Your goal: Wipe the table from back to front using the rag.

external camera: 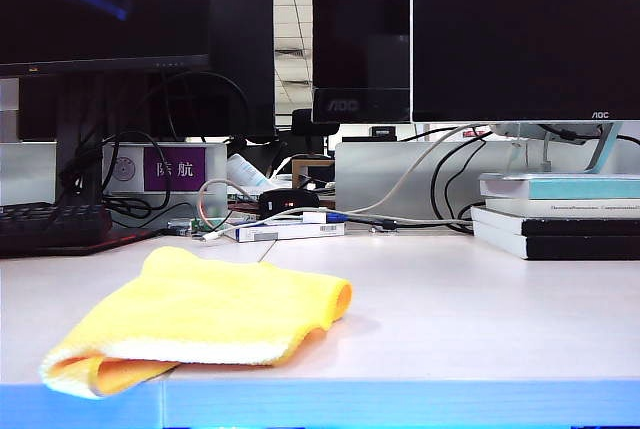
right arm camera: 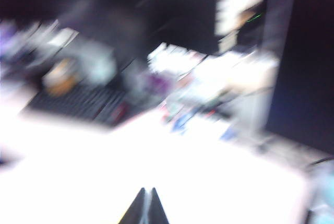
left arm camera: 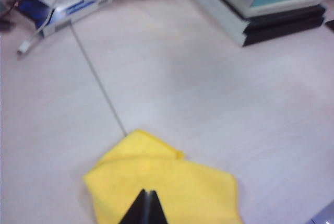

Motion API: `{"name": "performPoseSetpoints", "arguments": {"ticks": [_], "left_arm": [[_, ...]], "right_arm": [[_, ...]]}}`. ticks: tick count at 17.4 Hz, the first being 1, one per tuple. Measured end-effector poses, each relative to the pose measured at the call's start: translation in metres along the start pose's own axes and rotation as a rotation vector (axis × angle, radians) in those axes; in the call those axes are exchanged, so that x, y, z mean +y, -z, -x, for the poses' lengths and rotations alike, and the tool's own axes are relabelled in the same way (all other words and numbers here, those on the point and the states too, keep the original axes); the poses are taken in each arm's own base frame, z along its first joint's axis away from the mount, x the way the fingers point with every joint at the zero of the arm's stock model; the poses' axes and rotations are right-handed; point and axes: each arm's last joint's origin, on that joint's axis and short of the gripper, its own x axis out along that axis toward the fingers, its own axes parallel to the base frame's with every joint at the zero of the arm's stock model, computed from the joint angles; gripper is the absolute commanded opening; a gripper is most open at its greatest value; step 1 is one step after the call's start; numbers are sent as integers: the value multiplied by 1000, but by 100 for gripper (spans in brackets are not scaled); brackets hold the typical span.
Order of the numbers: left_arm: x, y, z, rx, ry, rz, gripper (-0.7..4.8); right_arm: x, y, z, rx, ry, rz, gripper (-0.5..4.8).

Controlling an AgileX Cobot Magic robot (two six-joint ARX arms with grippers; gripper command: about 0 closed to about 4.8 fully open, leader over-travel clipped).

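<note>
The yellow rag [external camera: 195, 317] lies folded on the pale table [external camera: 450, 309], at its front left, with one corner over the blue front edge. My left arm shows at the top left of the exterior view. In the left wrist view my left gripper [left arm camera: 146, 192] hangs above the rag [left arm camera: 167, 185], black fingertips pressed together, holding nothing. The right wrist view is badly blurred; my right gripper [right arm camera: 146, 190] is shut and empty above the bright table [right arm camera: 172, 177], aimed toward the clutter at the back.
A stack of books [external camera: 560, 214] sits at the back right. A black keyboard [external camera: 55, 227] lies at the back left. Boxes and cables [external camera: 285, 224] crowd the back middle under several dark monitors [external camera: 525, 34]. A thin seam [left arm camera: 99, 85] runs across the table.
</note>
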Motion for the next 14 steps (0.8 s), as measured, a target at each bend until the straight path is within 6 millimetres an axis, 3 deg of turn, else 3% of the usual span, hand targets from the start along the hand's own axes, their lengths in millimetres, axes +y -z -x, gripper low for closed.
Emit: {"name": "performPoseSetpoints", "arguments": {"ticks": [4,7,9,10,11,14], "left_arm": [[1,4,-11,60,-8,19,-5],[0,11,-22,139,51,25,0],[-1,18,-34,219,83,32,73],[-2,21,-40,252,93,33,184],[-2,25,-47,292,99,34,236],[-3,36,-67,376,94,54,246]], "right_arm": [[27,21,-16,215,-172,93,-1],[40,24,-27,249,-200,131,-1],[47,25,-34,261,-222,143,-1],[48,25,-36,260,-234,145,-1],[51,25,-37,256,-248,148,-1],[57,25,-40,260,-287,153,-1]]}}
